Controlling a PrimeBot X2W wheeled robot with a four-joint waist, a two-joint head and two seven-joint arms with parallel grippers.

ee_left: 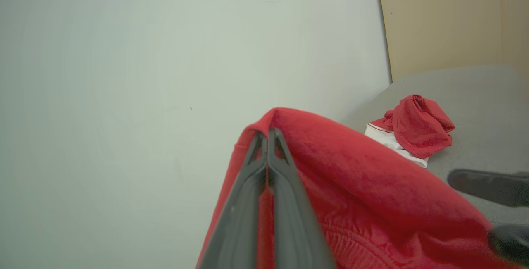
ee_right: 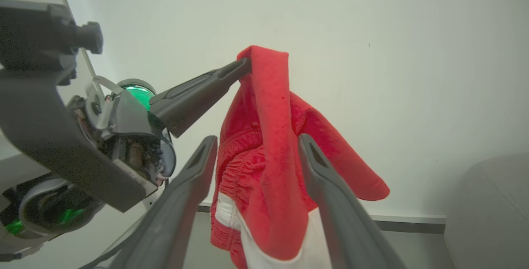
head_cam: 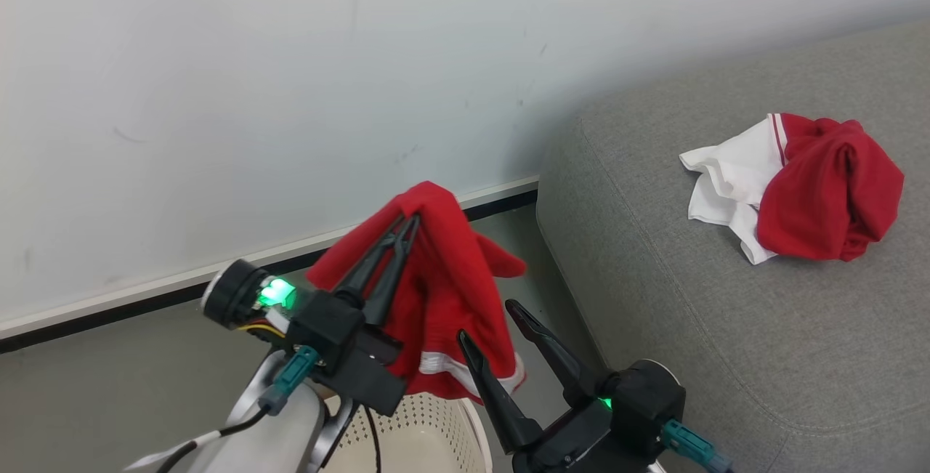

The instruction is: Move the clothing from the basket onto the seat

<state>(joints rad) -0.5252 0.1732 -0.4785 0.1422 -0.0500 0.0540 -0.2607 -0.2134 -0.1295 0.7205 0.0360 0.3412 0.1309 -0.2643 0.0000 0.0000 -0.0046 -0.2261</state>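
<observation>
Since your left claw (head_cam: 407,222) is clenched on the red garment (head_cam: 443,291) hanging above the basket (head_cam: 425,433), while the right claw (head_cam: 488,320) gapes open by its hem, carry it well over the seat (head_cam: 654,328), beside the other garment (head_cam: 821,189), before releasing.

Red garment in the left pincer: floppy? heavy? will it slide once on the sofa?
Likely very floppy: the red garment drapes in folds from the shut left pincer. Probably light, since one fingertip pinch carries it. On the sofa it should crumple in place, as the other garment there has, rather than slide.
</observation>
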